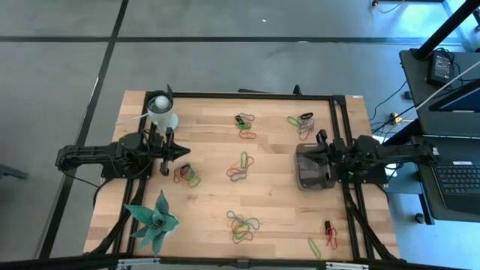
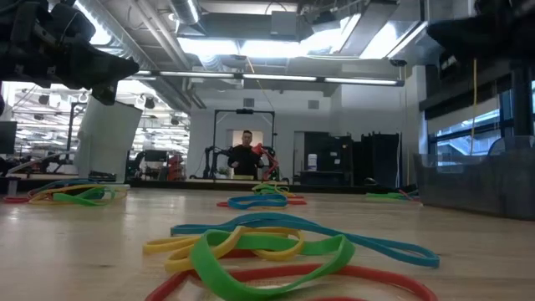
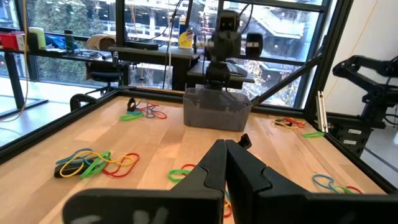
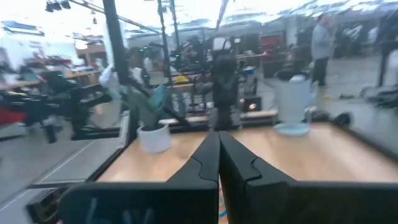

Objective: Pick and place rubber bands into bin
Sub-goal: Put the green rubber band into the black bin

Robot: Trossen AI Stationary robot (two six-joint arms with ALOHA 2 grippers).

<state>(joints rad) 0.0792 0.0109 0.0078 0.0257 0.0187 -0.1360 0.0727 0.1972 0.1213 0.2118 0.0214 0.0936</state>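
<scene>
Rubber bands lie in loose coloured heaps on the wooden table: one at the far middle [image 1: 244, 120], one at the middle [image 1: 240, 166], one toward the near edge [image 1: 241, 225], and one near my left gripper [image 1: 187, 176]. The dark grey bin [image 1: 300, 178] rests flat on the table at the right side. My right gripper [image 4: 219, 135] is shut with nothing between its fingers; it hangs above the bin [image 3: 211, 115] and points toward the table's left. My left gripper [image 3: 225, 146] is shut and empty at the left side [image 1: 183, 152], pointing level toward the bin.
A white lamp [image 1: 162, 112] stands at the far left corner and a green plant [image 1: 154, 221] at the near left. More rubber bands lie at the far right [image 1: 302, 124] and near right [image 1: 330, 234]. A person [image 2: 245, 155] stands far behind the table.
</scene>
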